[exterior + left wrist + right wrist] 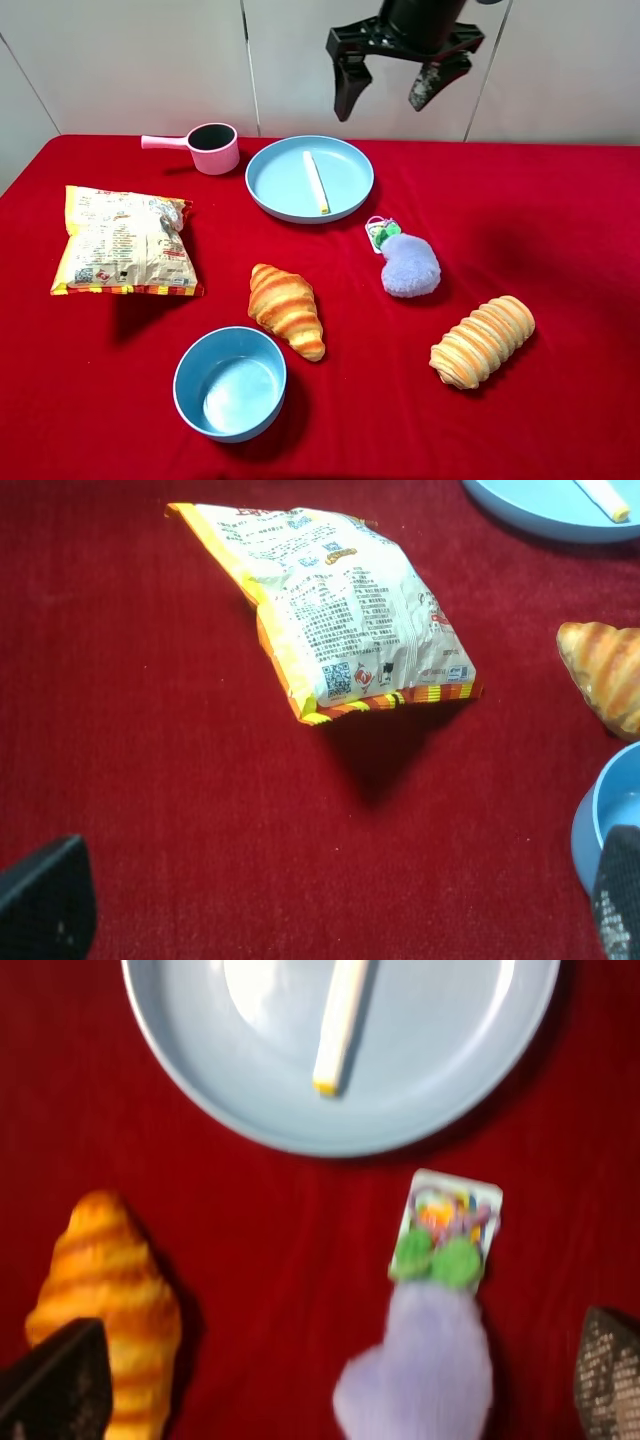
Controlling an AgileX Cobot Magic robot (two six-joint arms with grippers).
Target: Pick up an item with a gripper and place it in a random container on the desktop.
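Note:
The cream-white stick with a yellow tip (316,181) lies inside the wide light-blue plate (270,180) at the back of the red desktop (560,230). It also shows in the right wrist view (340,1022), on the plate (450,1070). My right gripper (394,88) hangs open and empty high above the plate's right side; its fingertips (60,1385) frame the right wrist view. My left gripper (330,905) is open and empty high over the cloth, near the snack bag (340,610).
A pink handled cup (205,146) stands left of the plate. A snack bag (122,241) lies at the left. A croissant (287,309), a smaller blue bowl (230,382), a purple plush keychain (405,262) and a ridged bread roll (482,341) lie in front.

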